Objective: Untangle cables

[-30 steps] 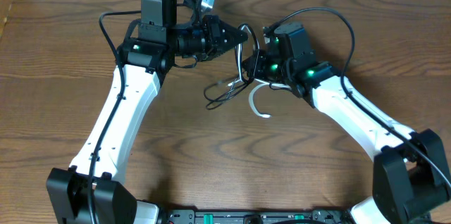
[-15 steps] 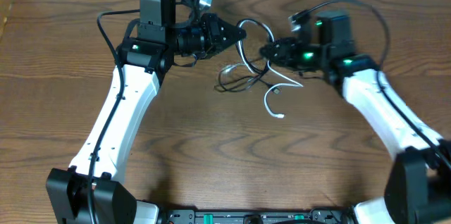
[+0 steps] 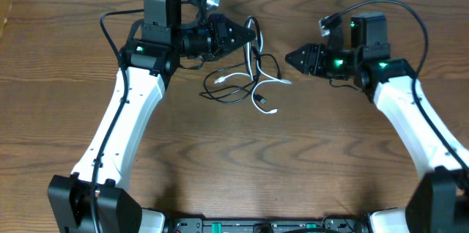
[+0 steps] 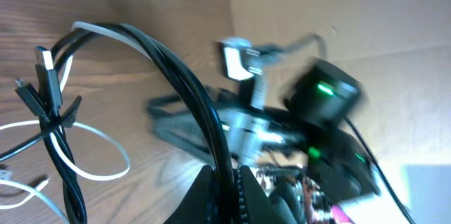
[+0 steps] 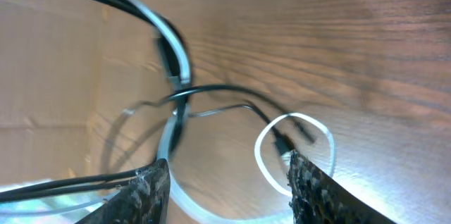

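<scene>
Two cables (image 3: 245,80), seemingly pinched — in left tool (image 3: 256,37)

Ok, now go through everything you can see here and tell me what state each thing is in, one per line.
Left fingers: shut on a raised loop of the black cable.
Right fingers: open, holding nothing, clear of the cables.
Black cable: tangled with the white cable, fully lifted.
White cable: crossed over the black one, plug end hanging above the table.

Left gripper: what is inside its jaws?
The black cable runs into the left gripper, between its fingers. Whether the white cable is pinched too is hidden behind the black one.
</scene>
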Tool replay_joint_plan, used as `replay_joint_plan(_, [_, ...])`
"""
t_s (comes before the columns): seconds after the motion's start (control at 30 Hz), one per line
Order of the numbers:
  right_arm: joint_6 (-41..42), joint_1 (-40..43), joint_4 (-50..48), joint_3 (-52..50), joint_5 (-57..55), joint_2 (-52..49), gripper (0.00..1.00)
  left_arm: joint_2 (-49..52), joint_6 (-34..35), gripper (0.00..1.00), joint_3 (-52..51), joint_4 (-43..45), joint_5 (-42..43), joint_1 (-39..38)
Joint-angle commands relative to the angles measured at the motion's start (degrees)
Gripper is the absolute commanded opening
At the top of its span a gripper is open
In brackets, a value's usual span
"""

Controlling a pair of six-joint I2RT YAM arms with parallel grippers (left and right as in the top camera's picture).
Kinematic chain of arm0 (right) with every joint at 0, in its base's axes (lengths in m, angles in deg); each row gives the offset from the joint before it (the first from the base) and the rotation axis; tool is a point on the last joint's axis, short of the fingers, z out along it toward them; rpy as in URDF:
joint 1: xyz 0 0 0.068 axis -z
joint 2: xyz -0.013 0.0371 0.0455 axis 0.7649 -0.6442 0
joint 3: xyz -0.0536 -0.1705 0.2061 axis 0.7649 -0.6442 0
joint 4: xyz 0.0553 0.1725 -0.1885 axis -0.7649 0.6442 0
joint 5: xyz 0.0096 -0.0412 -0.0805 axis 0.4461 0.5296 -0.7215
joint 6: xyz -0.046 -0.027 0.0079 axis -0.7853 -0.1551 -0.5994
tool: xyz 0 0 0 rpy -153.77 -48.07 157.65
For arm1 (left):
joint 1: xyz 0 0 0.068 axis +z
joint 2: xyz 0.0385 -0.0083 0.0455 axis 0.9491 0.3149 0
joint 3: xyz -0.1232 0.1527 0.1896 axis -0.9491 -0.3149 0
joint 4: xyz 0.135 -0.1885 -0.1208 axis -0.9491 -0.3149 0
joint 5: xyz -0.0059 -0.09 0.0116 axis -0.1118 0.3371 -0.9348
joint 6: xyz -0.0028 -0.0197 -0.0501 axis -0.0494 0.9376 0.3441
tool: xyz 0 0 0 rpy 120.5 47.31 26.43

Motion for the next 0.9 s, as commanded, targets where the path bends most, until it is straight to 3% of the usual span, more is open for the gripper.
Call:
replay_joint_plan(0.0, [-14.23,0.96,-1.55,-0.59,4.98,-6.25,0.51,-1.07,-4.87,0.08,0.72,0.28,8.85,1.01])
replay_joint_plan(0.1, [-24.61,1.42,-4.5,-0.59,18.95,-10.49,0.52,-1.07,-6.38,0.08,0.72,0.24,11.47,1.36])
replay_joint_plan(0.2, [-29.38,1.4,-5.86,-0.57,26.1,-13.25,0.55,-1.07,-6.4,0.07,0.72,0.28,11.61,1.33])
replay_joint_plan(0.47, [-30.42,1.29,-5.81,-0.59,18.47,-16.22,0.51,-1.07,-6.36,0.07,0.72,0.22,11.63,1.33])
replay_joint_plan(0.57, [-30.4,1.29,-6.58,-0.57,17.68,-16.33,0.34,-1.07,-6.36,0.08,0.72,0.24,11.58,1.33])
replay_joint_plan(0.63, [-28.81,1.38,-8.0,-0.57,18.91,-16.24,0.02,-1.07,-6.36,0.07,0.72,0.22,11.04,1.33])
replay_joint_plan(0.87, [-19.61,1.46,-11.67,-0.46,22.95,-11.91,0.01,-1.07,-6.4,0.07,0.72,0.22,10.21,1.33])
